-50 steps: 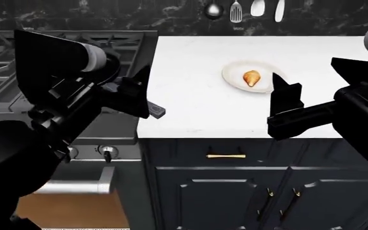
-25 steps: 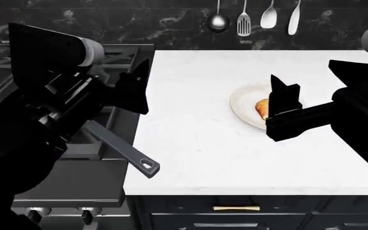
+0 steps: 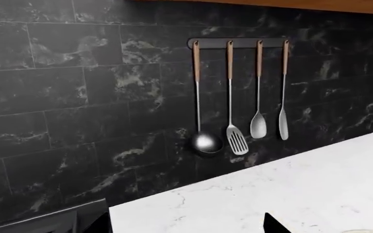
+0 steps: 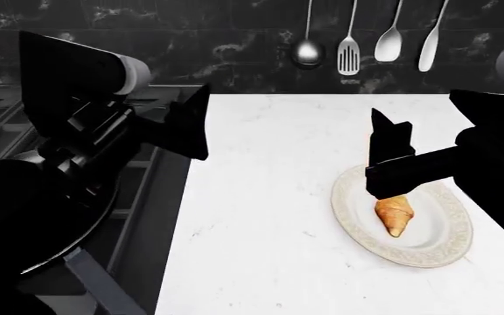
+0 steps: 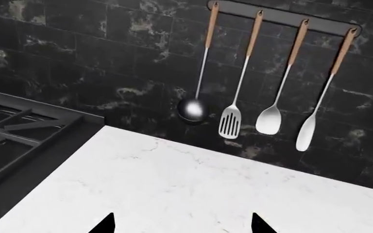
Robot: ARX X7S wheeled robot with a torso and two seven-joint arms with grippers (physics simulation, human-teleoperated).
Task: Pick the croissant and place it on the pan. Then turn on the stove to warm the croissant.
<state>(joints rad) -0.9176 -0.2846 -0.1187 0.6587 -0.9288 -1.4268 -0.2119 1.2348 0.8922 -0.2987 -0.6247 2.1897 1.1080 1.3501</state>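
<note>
The croissant [image 4: 394,215], small and golden, lies on a cream patterned-rim plate [image 4: 445,244] on the white counter. My right gripper [image 4: 388,143] hovers just behind and above it, open, with only bare counter between its fingertips [image 5: 105,224] in the right wrist view. My left gripper [image 4: 192,125] hangs open over the counter's left edge, beside the stove [image 4: 151,197]. The pan is mostly hidden under my left arm; only its grey handle [image 4: 96,283] and a bit of rim show at the lower left. No stove knobs are in view.
Several steel utensils [image 4: 350,44] hang on a rail against the black marble backsplash [image 4: 234,46], also seen as utensils [image 3: 238,97] and utensils [image 5: 258,97] in the wrist views. The white counter [image 4: 261,230] runs from the stove's edge [image 5: 18,141] to the right.
The head view has moved forward and over the counter: cabinet fronts and knobs dropped out of sight, and the plate with the croissant now sits lower and nearer. Both grippers stay open.
</note>
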